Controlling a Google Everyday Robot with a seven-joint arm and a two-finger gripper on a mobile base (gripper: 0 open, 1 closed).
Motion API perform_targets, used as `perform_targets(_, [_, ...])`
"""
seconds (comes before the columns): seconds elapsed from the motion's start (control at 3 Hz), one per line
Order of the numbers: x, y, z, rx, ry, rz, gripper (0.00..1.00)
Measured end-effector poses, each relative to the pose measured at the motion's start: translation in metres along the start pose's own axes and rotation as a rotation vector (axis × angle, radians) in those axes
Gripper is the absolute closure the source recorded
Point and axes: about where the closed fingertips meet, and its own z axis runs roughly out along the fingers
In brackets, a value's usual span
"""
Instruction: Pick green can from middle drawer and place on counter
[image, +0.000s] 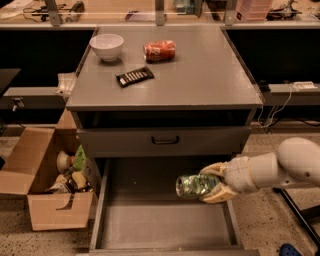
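Observation:
The green can (194, 185) is a shiny, dented can lying on its side in my gripper (214, 182), which is shut on it. I hold it just above the right part of the open middle drawer (150, 222), a wide grey drawer with a bare floor. My white arm (280, 167) reaches in from the right. The counter (200, 75) is the flat grey cabinet top above.
On the counter are a white bowl (107, 46), a red can (160, 50) on its side and a dark snack bar (134, 76). A closed drawer front with black handle (165, 141) sits above the open drawer. An open cardboard box (47, 187) of items stands at the left.

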Motion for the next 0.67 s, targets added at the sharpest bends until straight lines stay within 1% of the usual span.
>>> perform_targets(0.33, [-0.0748, -0.0007, -0.0415, 0.032, -0.047, -0.130, 1.00])
perform_targets(0.67, [-0.0742, -0.0007, -0.0410, 0.031, -0.047, -0.129, 1.00])
